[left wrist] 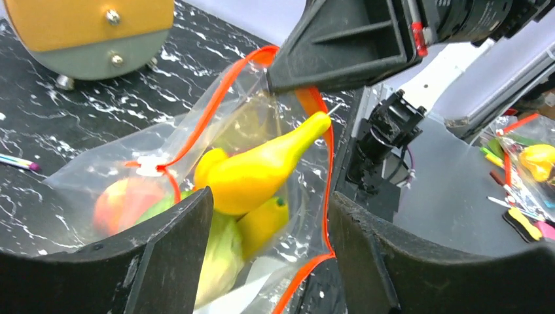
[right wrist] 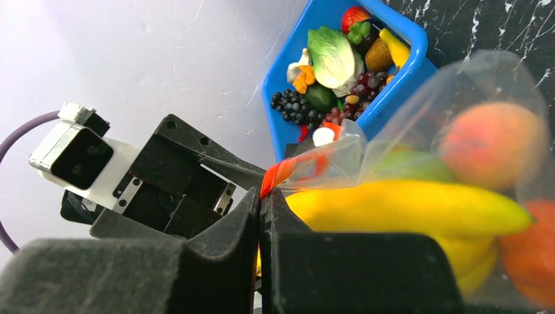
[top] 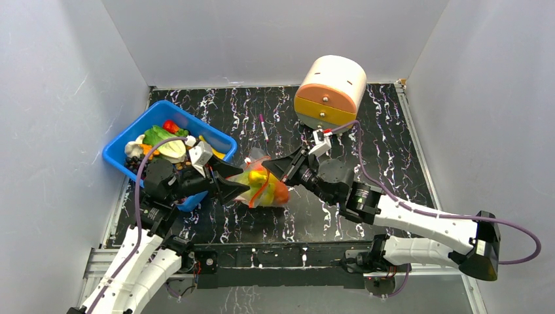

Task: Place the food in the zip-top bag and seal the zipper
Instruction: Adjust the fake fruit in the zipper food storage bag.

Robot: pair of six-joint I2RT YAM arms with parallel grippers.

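Red-orange zipper (right wrist: 277,174) inside right pincer (right wrist: 260,204)

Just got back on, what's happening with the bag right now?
The right gripper is pinched shut on the zipper, holding the zip-top bag by its mouth. The left gripper is open at the mouth, gripping nothing. Bananas and round fruits are inside; other food sits in the blue bin. The zipper is unsealed.

Plain pale grey walls (top: 262,39) enclose a black, white-veined marble-pattern bench (top: 235,108) on three sides; lighting is even and diffuse.
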